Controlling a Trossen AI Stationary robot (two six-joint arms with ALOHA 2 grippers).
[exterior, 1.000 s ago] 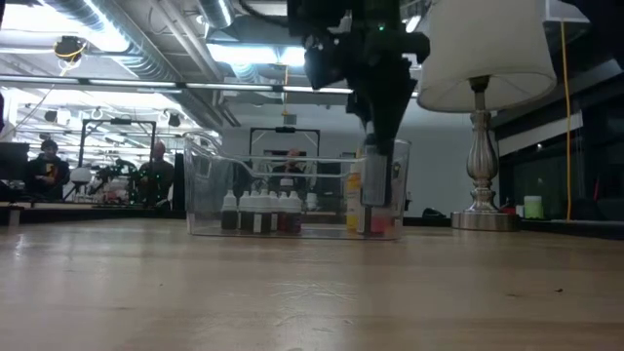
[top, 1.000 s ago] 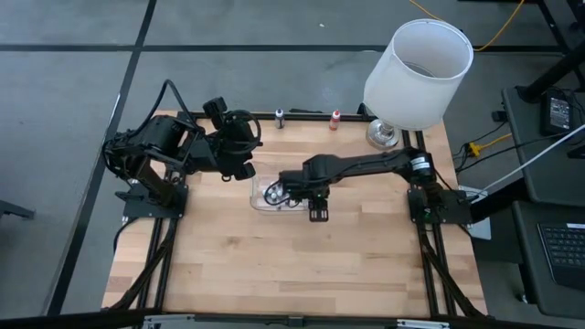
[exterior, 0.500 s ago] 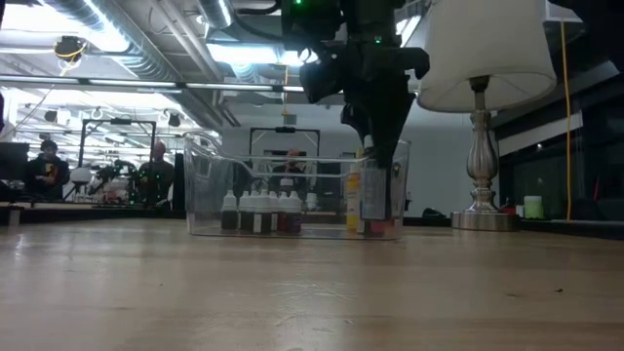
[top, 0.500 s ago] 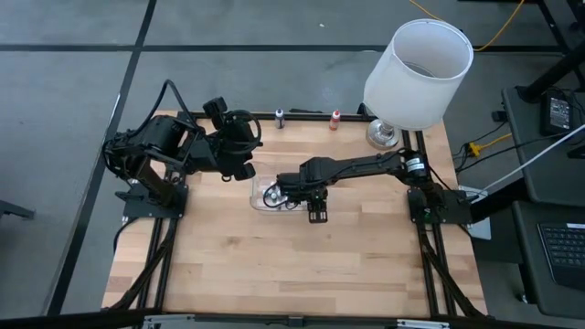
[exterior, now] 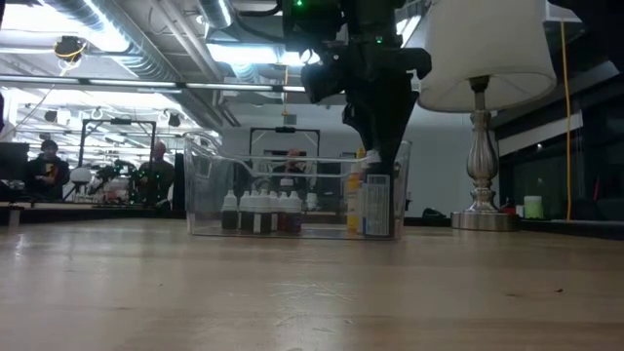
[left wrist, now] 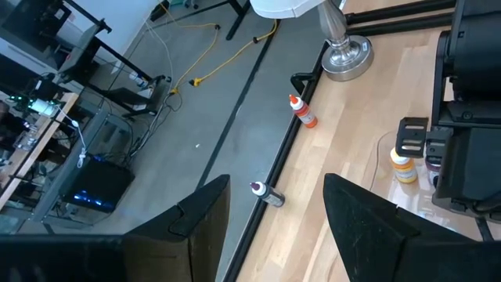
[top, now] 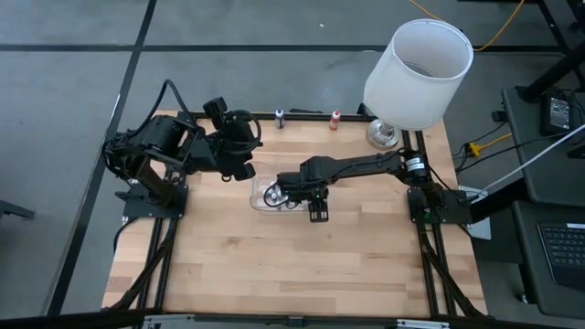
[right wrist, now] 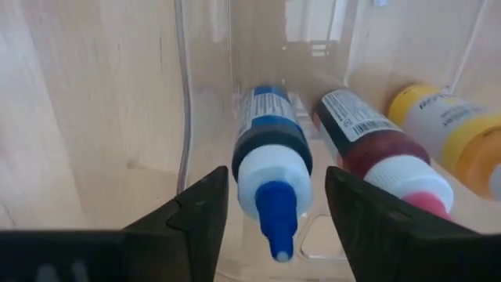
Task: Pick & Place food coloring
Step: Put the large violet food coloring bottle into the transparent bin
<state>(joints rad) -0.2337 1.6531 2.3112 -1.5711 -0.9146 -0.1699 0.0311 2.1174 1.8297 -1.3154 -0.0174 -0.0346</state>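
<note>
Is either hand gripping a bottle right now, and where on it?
Nothing is held. The right hand straddles the blue-capped bottle in the clear bin, fingers apart. The left hand is open and empty.

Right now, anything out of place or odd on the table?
Two bottles sit outside the clear bin, at the table's far edge: a dark bottle and a red bottle. Bottles in the bin stand upright; no spill visible.

Fingers spread astride blue bottle in clear bin.
</note>
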